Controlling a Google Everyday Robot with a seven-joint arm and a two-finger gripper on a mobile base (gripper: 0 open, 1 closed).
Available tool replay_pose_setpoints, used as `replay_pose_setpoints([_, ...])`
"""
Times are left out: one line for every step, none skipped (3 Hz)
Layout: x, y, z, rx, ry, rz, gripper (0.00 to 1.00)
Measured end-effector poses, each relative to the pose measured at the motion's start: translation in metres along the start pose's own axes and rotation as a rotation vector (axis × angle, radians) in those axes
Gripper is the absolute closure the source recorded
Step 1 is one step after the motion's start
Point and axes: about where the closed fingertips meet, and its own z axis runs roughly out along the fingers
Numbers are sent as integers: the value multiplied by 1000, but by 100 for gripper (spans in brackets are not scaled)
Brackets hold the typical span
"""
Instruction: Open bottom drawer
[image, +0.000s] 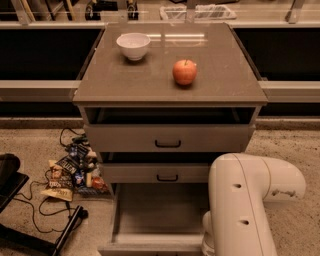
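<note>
The bottom drawer (155, 210) of the grey-beige cabinet (170, 95) is pulled far out toward me, its plain grey interior bare; its front panel lies along the bottom edge of the view, handle unseen. The middle drawer (150, 174) and the top drawer (169, 137) stand slightly ajar, each with a small black bar handle. My white arm (245, 200) fills the lower right, over the drawer's right side. The gripper is out of view below the frame.
On the cabinet top sit a white bowl (133, 46) and a red apple (184, 72). Snack packets (70, 172) and black cables (35, 210) lie on the floor to the left, beside a black stand (12, 175). A low ledge (35, 90) runs behind the cabinet.
</note>
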Motion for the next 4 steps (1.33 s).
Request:
replay_pose_setpoints([-1, 0, 0, 0, 0, 0, 65])
replay_pose_setpoints([0, 7, -3, 3, 11, 16, 96])
replay_pose_setpoints([0, 7, -3, 3, 11, 16, 100])
replay_pose_setpoints([1, 9, -2, 0, 12, 16, 81])
